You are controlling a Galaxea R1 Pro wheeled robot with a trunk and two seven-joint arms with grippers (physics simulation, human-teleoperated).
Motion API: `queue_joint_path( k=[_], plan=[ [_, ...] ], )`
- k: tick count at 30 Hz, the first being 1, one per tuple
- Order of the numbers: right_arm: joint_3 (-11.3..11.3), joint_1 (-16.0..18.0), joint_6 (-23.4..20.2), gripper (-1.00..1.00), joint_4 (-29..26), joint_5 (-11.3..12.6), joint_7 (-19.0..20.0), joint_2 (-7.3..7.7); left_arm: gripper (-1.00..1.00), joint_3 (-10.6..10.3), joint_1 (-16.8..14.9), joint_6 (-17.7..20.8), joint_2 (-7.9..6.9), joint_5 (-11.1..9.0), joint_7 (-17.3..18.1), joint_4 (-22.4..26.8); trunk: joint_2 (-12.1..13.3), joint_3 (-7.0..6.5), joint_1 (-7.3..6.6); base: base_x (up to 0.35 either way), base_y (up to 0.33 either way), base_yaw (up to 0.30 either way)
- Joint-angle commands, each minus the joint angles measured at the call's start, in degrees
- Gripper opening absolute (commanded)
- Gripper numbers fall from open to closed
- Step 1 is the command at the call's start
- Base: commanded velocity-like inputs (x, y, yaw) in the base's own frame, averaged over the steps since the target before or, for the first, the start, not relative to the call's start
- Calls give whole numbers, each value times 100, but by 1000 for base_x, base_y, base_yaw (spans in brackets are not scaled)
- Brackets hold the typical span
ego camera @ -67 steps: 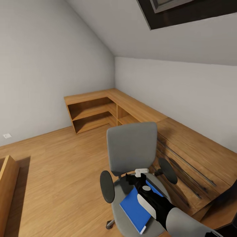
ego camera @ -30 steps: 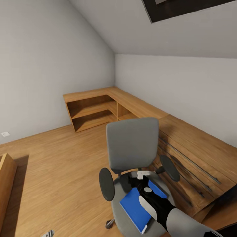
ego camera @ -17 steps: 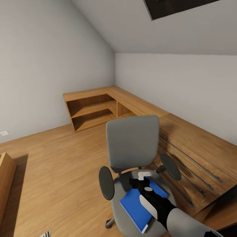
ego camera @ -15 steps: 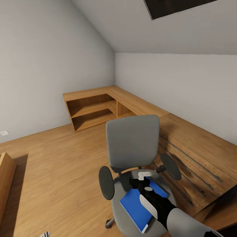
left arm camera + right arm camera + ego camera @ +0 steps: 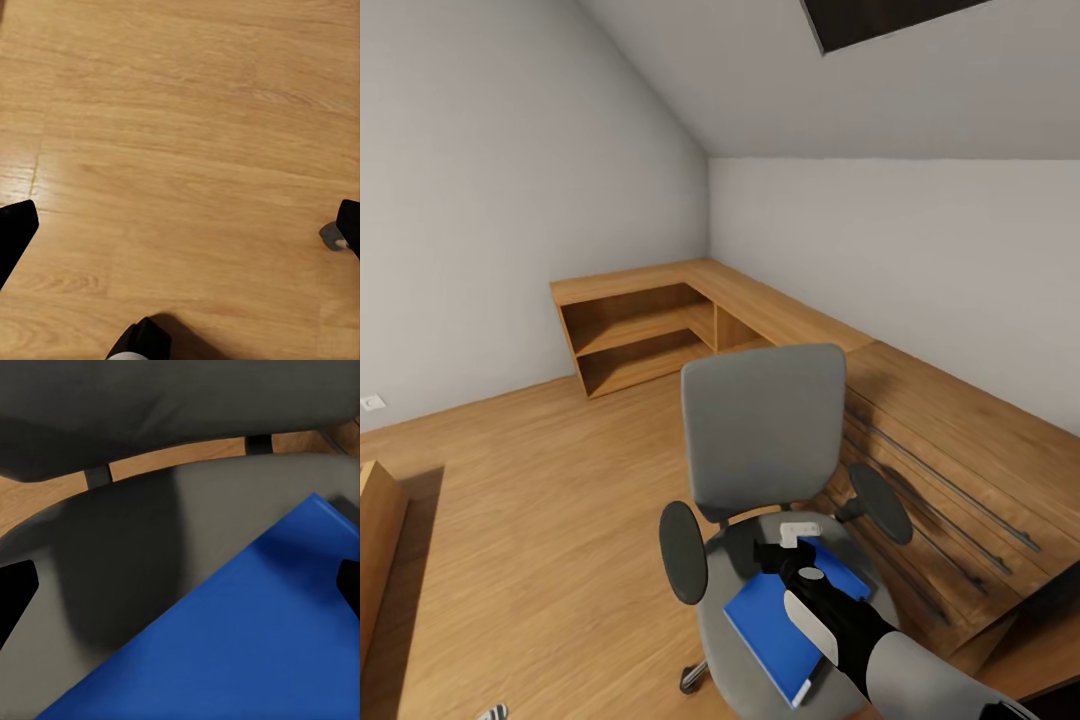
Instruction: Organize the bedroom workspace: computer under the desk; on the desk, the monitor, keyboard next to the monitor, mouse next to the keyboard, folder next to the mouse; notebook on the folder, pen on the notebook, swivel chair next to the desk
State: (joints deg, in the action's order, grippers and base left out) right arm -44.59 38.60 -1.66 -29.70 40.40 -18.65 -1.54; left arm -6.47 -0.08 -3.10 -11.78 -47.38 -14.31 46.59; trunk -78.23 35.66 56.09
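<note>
over at the left, the left gripper (image 5: 180, 225) hangs above bare wooden floor (image 5: 180, 135), its dark fingertips (image 5: 15, 232) showing at opposite edges of the left wrist view, so the jaws stand wide apart with nothing between them; it seems parked low and out of the way because the job in hand belongs to the other arm. a low corner shelf (image 5: 640, 335) sits against the far walls, and it plays no part just now. in the middle stands the swivel chair (image 5: 760, 440), its grey back upright and its round armrests to either side, with the blue folder (image 5: 775, 625) lying flat and askew on the seat, one corner near the seat's front edge. the right gripper (image 5: 790, 545) reaches over that folder toward the backrest, close above the cover, which looks like the approach for picking it up. in the right wrist view the folder (image 5: 247, 637) spreads beneath the spread fingertips (image 5: 15, 600), jaws wide and holding nothing. at the right runs the long wooden desk (image 5: 960, 440), just beside the chair, where the folder is meant to go.
</note>
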Motion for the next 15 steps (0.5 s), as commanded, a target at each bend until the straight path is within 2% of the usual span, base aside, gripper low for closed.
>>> queue_joint_path(
  k=[1,12,15],
  plan=[
    [-42,7,-18,100,-10,29,-50,5,100,-39,-1,-32,-10,-59,-45,9,-3,5,0,0,0,0],
    [-41,7,-67,100,-10,29,-121,4,100,-39,-3,-33,-8,-60,-45,8,-3,5,0,0,0,0],
    [-41,7,-74,100,-10,29,-212,0,100,-39,-2,-33,-8,-60,-45,8,-123,59,66,0,0,0]
  ],
)
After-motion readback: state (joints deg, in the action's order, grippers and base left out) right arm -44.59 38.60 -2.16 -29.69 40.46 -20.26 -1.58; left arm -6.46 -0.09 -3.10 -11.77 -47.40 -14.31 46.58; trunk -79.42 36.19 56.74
